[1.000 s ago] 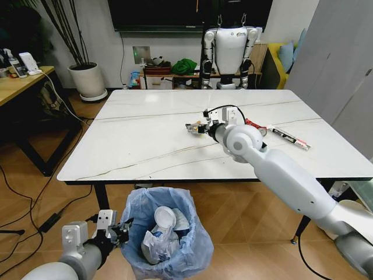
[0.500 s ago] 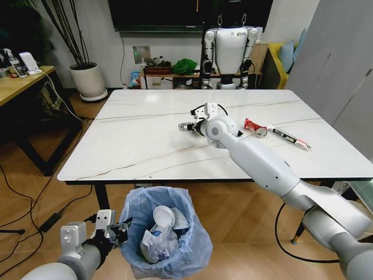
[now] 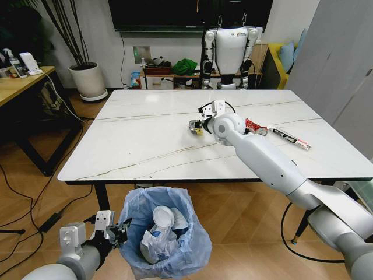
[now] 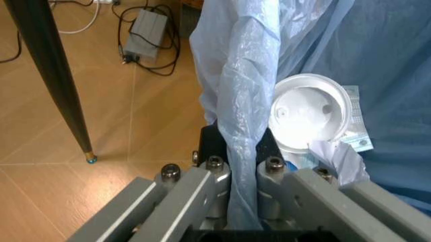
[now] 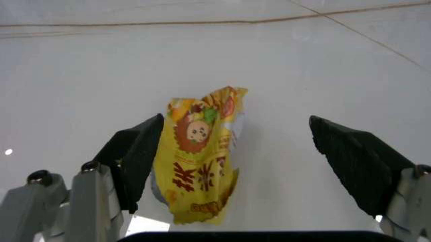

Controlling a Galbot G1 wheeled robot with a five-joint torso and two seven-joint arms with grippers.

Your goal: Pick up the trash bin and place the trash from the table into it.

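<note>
Here the right pincer (image 3: 197, 125) is seen just above the centre of the head view, reached out over the white marble tabletop (image 3: 145, 140), its fingers spread apart with the yellow snack wrapper (image 5: 200, 151) lying between them in the right wrist view, low in the middle of that frame. To the right of the arm in the head view, a crushed red can (image 3: 254, 126) and a thin white stick wrapper (image 3: 289, 137) are found lying on the tabletop near each other. At the bottom of the head view the trash bin (image 3: 165, 239), lined with a light-blue bag, is held at its rim by the left pincer (image 3: 116, 233), clamped on the bag's edge. Inside it a white round lid (image 4: 311, 115) is seen, with crumpled tissues (image 3: 152, 244) below.
</note>
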